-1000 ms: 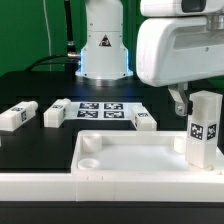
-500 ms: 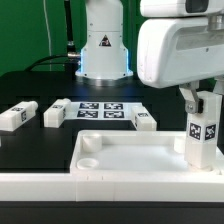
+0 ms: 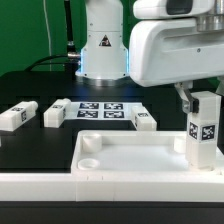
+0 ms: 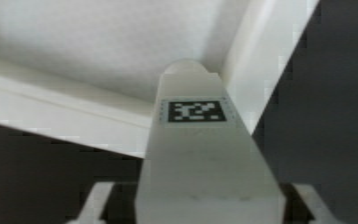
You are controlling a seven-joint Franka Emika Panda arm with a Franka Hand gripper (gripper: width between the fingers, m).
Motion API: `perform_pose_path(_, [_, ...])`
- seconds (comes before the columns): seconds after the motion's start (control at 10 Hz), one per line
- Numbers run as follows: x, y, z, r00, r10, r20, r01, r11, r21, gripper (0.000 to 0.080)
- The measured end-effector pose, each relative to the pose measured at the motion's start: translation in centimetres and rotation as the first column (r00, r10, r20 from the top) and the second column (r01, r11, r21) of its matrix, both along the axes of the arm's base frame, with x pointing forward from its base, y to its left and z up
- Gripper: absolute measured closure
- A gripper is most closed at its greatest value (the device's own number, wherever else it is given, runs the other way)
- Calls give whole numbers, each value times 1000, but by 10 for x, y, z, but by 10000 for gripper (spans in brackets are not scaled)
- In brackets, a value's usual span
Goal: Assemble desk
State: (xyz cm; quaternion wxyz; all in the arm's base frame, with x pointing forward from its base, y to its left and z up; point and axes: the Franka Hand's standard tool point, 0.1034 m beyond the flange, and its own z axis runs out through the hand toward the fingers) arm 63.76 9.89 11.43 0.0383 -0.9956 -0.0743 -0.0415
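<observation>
Nearest the exterior camera the desk top [image 3: 130,150] lies rim up on the black table [image 3: 35,145]. At its end on the exterior view's right the upright leg [image 3: 203,128] stands in it, and my hand [image 3: 200,100] is clamped on that leg's upper part, fingers [image 3: 183,98] on either side. Behind the top lie the left leg [image 3: 13,116], the middle leg [image 3: 53,113] and the right leg [image 3: 145,120], all well apart from my hand. The marker board [image 3: 100,108] sits between them, just before my base [image 3: 103,50].
</observation>
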Motion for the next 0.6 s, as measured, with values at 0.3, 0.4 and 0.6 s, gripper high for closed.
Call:
perform_pose_path(0.3, [0, -1, -1, 957, -288, -28, 288, 957, 17, 511])
perform_pose_path(0.4, [0, -2, -1, 935, -353, -37, 354, 935, 25, 511])
perform_pose_path(0.6, [-1, -1, -1, 836, -544, -67, 547, 837, 28, 511])
